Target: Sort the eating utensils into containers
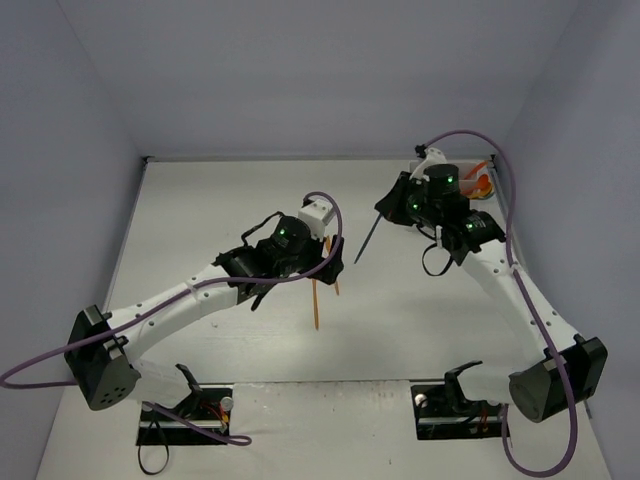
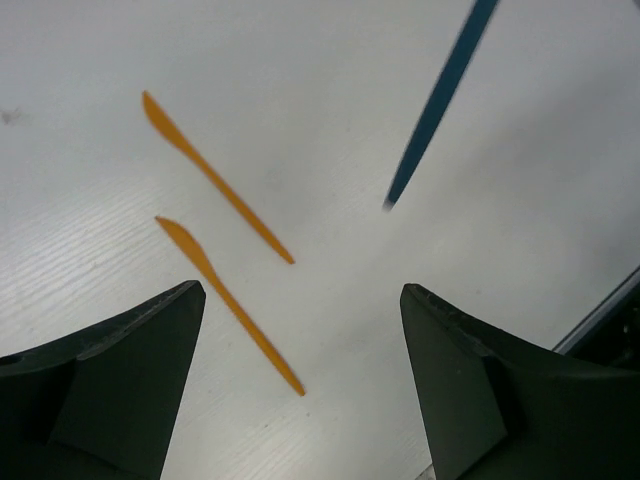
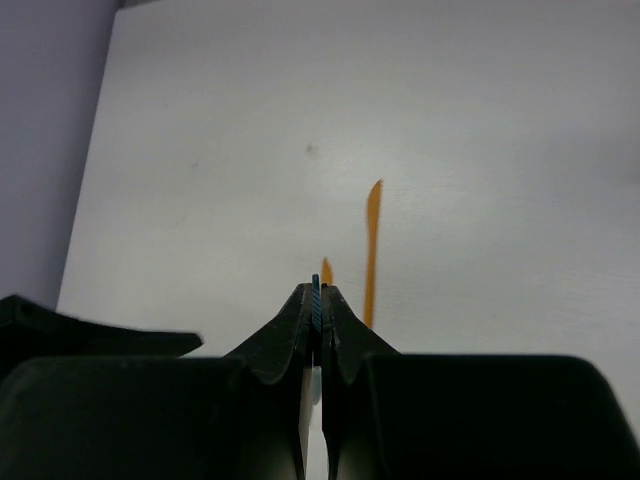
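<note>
The right tool (image 3: pixel 320 296) is pinched shut on one end of a teal utensil (image 2: pixel 440 100) hanging out over the surface (image 2: pixel 520 230), so a swing could twist it loose, while the left tool (image 2: pixel 300 295) gapes open above two orange knives (image 2: pixel 215 190) lying there.

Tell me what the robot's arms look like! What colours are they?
Both arms, the left arm and the right arm, have white tube-like links with chunky black joints. Small green lights glow on them. A purple cable loops along each. The left gripper and right gripper have dark wedge-shaped fingers.
</note>
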Robot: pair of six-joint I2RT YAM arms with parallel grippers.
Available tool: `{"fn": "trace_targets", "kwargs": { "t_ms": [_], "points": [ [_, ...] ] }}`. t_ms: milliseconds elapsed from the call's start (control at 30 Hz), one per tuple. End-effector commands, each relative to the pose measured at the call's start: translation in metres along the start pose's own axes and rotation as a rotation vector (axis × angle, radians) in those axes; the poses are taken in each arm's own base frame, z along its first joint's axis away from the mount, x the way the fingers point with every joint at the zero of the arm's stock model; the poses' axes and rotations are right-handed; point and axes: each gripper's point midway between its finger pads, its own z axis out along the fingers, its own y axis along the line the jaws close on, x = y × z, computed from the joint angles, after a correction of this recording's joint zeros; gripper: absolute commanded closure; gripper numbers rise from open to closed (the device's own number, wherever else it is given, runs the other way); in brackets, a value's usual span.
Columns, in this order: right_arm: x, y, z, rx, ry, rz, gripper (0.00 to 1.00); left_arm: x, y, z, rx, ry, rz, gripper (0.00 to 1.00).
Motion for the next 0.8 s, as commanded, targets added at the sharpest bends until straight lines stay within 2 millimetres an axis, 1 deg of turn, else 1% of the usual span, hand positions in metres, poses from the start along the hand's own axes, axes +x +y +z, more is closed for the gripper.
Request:
{"fn": "trace_targets", "kwargs": {
  "t_ms": [0,33,67,100,167,200,233,300,333,400,467,500,600,667,767],
  "points": [
    [-0.117,-0.049,-0.034,0.208,-0.346,-0.042,1.0,0.008,0.045,-0.027,-0.198,0.024,-0.095,0.23],
    [-0.132,-0.067,-0.038,0.267,-0.38,-0.04,1.0,0.016,0.055,-0.031,-0.224,0.046,-0.119,0.23],
    [-0.151,-0.093,-0.049,0.365,-0.433,-0.042,1.0,0.033,0.063,-0.035,-0.247,0.096,-0.144,0.23],
    [-0.165,-0.099,-0.052,0.395,-0.46,-0.045,1.0,0.042,0.073,-0.039,-0.267,0.111,-0.165,0.23],
    [-0.202,-0.129,-0.067,0.5,-0.542,-0.036,1.0,0.056,0.082,-0.051,-0.26,0.133,-0.21,0.23],
    [-0.213,-0.143,-0.073,0.535,-0.568,-0.024,1.0,0.063,0.087,-0.055,-0.261,0.142,-0.229,0.23],
    [-0.23,-0.155,-0.079,0.556,-0.612,-0.012,1.0,0.069,0.092,-0.06,-0.266,0.146,-0.238,0.23],
    [-0.255,-0.173,-0.082,0.582,-0.659,0.001,1.0,0.08,0.099,-0.066,-0.279,0.156,-0.244,0.23],
    [-0.266,-0.186,-0.085,0.608,-0.683,0.011,1.0,0.083,0.1,-0.067,-0.283,0.161,-0.247,0.23],
    [-0.284,-0.205,-0.079,0.623,-0.702,0.026,1.0,0.087,0.102,-0.07,-0.292,0.171,-0.259,0.22],
    [-0.292,-0.233,-0.065,0.645,-0.689,0.043,1.0,0.089,0.104,-0.07,-0.302,0.17,-0.277,0.22],
    [-0.296,-0.241,-0.058,0.643,-0.686,0.048,1.0,0.089,0.105,-0.069,-0.308,0.167,-0.284,0.22],
    [-0.305,-0.259,-0.047,0.629,-0.688,0.073,1.0,0.087,0.107,-0.069,-0.331,0.169,-0.312,0.22],
    [-0.305,-0.271,-0.031,0.62,-0.671,0.082,1.0,0.086,0.104,-0.071,-0.324,0.183,-0.322,0.22],
    [-0.305,-0.285,-0.012,0.611,-0.662,0.087,1.0,0.086,0.108,-0.068,-0.341,0.164,-0.326,0.22]
  ]
}}
